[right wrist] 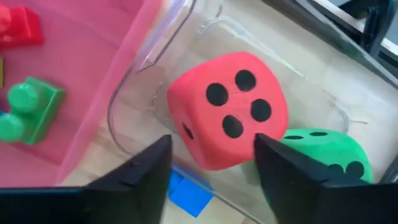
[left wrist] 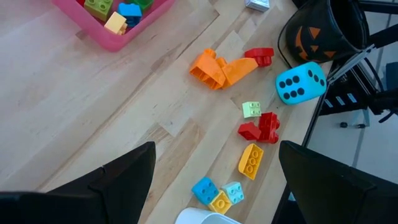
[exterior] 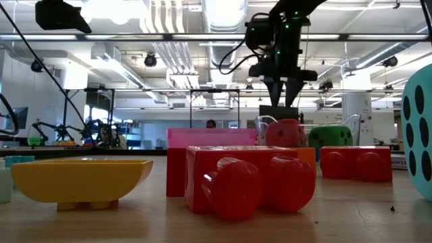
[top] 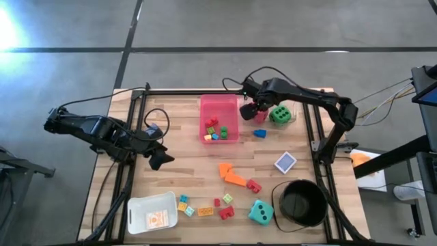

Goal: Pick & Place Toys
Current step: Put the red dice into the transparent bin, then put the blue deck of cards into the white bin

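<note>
The right gripper (top: 250, 109) hung at the far side of the table, just beside the pink tray (top: 205, 109) on one hand and the green die (top: 280, 114) on the other, with the red die (right wrist: 227, 118) directly beneath it. In the right wrist view its two dark fingers (right wrist: 134, 174) hung above the red die, spread narrower than the die itself; they were not touching it, and the die seemed to rest on its own inside a clear plastic container (right wrist: 205, 31), touching the green die beside it. That pose did not look like the lead-in to a pinch across two flat faces, a sensible hold for a soft cube that would roll off a corner grip. The tray next to the claw already held a few bricks (top: 215, 128), which suggested it was the drop place for bricks. A blue brick (top: 259, 133) lay just on the near side of the claw. Well apart from it, toward the near edge, sat the orange bricks (top: 232, 174), a teal die (top: 260, 212), a card (top: 285, 162) and the black bucket (top: 300, 203). The left gripper (top: 158, 158) waited at its own side, fingers wide apart and holding nothing
</note>
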